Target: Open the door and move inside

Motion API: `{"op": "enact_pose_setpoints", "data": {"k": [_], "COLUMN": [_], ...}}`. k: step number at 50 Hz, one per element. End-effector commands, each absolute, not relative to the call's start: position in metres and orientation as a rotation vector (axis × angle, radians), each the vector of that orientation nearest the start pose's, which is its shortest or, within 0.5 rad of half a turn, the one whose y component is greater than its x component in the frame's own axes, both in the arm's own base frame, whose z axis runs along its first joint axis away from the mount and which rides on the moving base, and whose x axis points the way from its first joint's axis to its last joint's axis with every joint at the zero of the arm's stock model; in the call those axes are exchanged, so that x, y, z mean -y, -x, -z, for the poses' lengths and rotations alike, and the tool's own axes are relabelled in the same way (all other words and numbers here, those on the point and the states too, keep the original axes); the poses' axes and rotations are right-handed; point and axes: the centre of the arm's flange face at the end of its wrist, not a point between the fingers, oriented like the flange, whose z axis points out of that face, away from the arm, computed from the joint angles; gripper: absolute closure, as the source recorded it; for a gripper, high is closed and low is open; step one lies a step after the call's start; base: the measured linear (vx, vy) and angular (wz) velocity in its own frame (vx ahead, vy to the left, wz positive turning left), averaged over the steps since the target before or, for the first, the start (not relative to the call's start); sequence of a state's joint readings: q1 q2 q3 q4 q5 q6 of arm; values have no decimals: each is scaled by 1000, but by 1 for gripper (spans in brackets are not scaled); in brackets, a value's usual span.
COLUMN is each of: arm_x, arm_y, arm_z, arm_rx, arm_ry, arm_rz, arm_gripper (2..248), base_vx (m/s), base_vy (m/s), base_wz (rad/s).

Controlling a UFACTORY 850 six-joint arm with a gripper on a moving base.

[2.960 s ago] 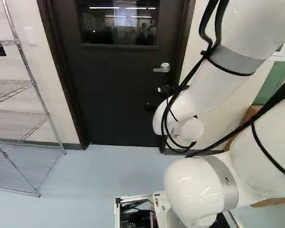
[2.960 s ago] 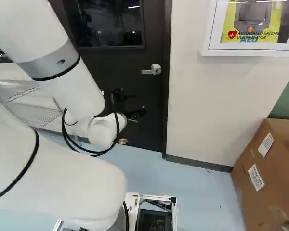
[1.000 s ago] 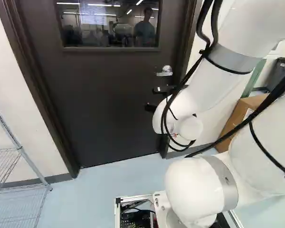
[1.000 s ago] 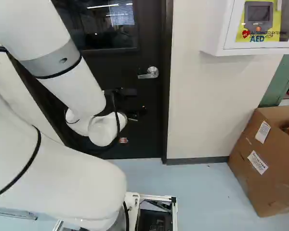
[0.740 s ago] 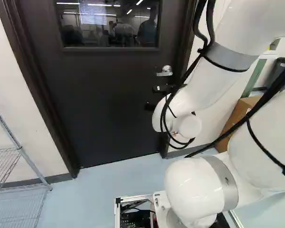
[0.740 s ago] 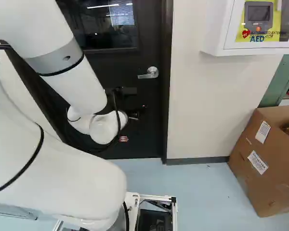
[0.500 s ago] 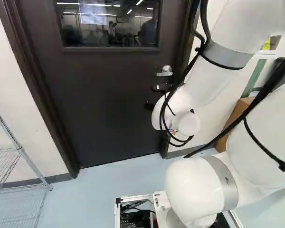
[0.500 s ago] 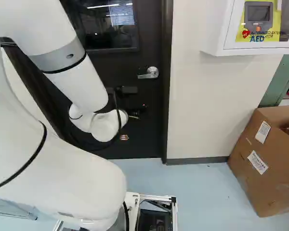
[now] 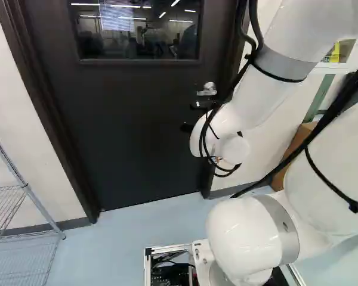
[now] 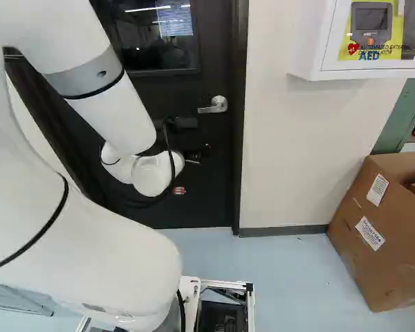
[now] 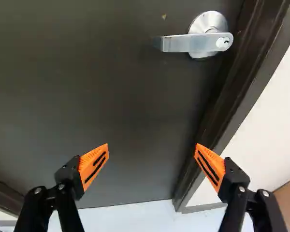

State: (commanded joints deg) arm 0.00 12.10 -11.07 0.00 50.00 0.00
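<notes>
**One shut door, one lever handle, one empty gripper**

Left base view: Door (image 9: pixel 125 131), dark, one, closed in its frame (image 9: pixel 43 113). Window (image 9: pixel 137 33), one, set in the door. Lever handle (image 9: pixel 207 90), one, beside the arm (image 9: pixel 259 98). Wire rack (image 9: pixel 25 185), one. Black cables (image 9: pixel 349 92), several, looped along the arm; likely fault: a slack loop snagging on the handle as the arm moves.

Right base view: Wall cabinet (image 10: pixel 315 41), white, one. Cardboard box (image 10: pixel 380 235), one, on the floor (image 10: pixel 283 270); likely fault: the base clipping it if it swings wide.

Wrist view: Gripper (image 11: pixel 152 153), one; two fingers, spread wide, holding nothing; two orange pads (image 11: pixel 88 160). Handle ahead, apart from the pads, towards the frame. Likely faults: one finger striking the frame, from advancing off-line; the lever missed or slipping, from poor alignment; the door staying latched, from too short a turn.
</notes>
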Motion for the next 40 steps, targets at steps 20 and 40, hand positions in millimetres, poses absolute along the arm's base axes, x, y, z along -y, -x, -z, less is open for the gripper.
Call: {"op": "enact_pose_setpoints", "data": {"k": [20, 40], "arm_x": [0, 0], "arm_y": [-322, -336], "arm_z": [-406, -427], "arm_rx": [0, 0], "arm_ry": [2473, 2423], "arm_rz": [1938, 1999], "arm_gripper": [3, 3], "base_vx": [0, 0], "base_vy": [0, 0], "base_wz": [0, 0]}}
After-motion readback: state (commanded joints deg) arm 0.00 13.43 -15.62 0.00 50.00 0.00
